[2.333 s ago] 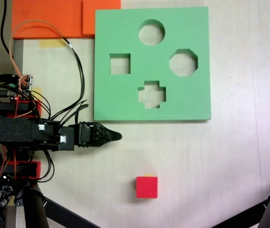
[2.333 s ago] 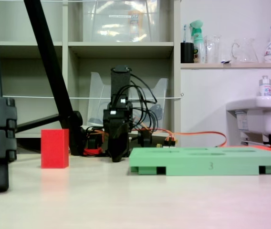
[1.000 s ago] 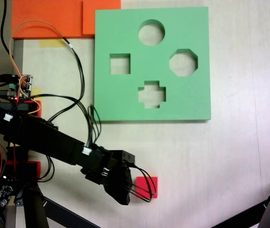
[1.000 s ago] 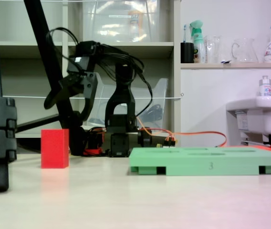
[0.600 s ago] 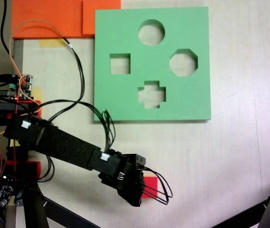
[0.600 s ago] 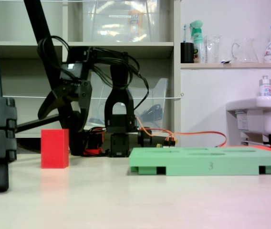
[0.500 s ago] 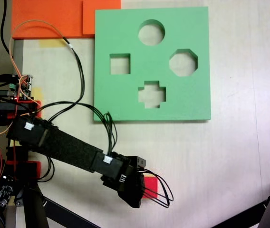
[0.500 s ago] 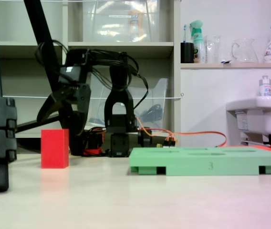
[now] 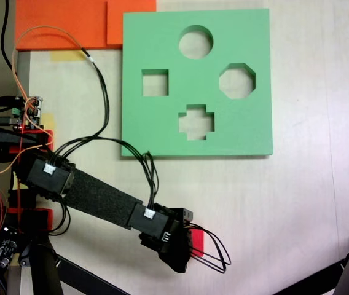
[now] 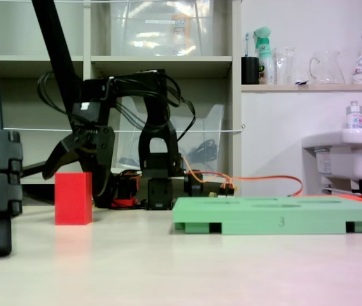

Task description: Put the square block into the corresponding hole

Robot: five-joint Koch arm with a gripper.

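- From above, a fixed view shows a pale wood-grain table. A flat green foam board lies on it, and orange slabs sit at the top left, touching the board's corner.
- The board's square hole lies left of the round, octagonal and cross cutouts.
- The red square block sits well below the board, mostly covered by the black arm; the gripper is over it.
- At table level, another fixed view shows shelves behind and a white sink to the right.
- The square block stands upright on the table, plain-faced, well left of the board.
- The gripper hangs right at the block's top, jaws spread apart.
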